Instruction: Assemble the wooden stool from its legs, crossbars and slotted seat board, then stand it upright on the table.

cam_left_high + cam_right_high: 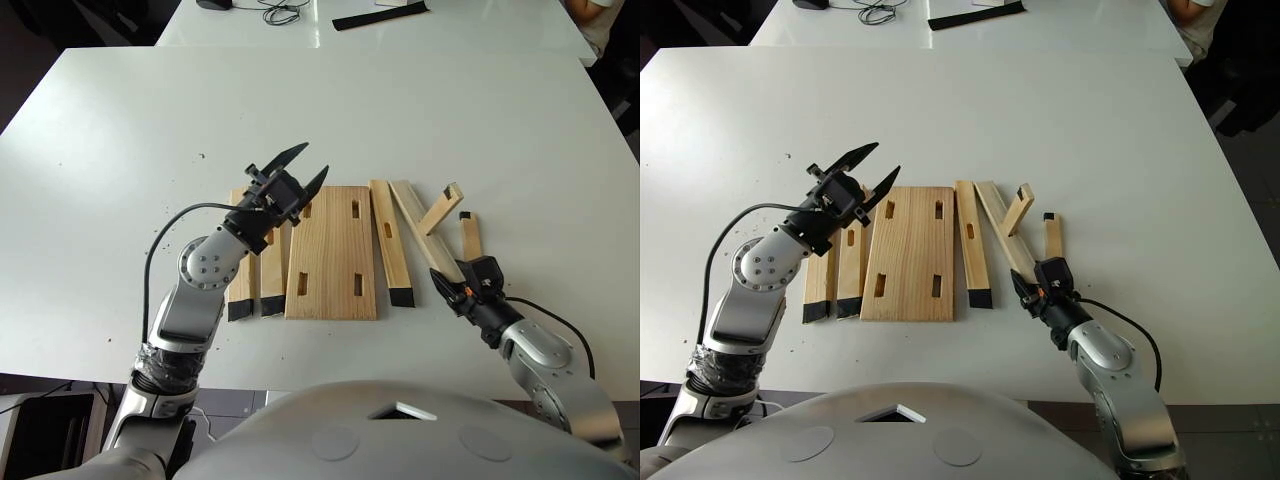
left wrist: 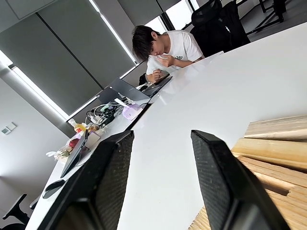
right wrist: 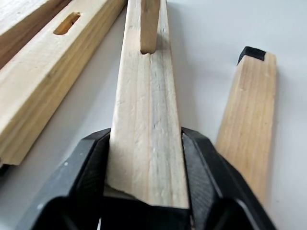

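Seat board [image 1: 332, 252] between legs [image 1: 389, 243] — right gripper [image 1: 450, 282] clamps one leg [image 1: 420, 225]; cable [image 1: 283, 12], perhaps, beyond

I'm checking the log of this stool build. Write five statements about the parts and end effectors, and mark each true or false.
1. The slotted seat board lies flat on the table. True.
2. The right end effector is shut on a leg. True.
3. The left end effector grips the seat board. False: it is open and holds nothing, near the board's far left corner.
4. The stool stands upright, fully assembled. False: the parts lie spread on the table beside the board.
5. A crossbar is stuck into the held leg. True.
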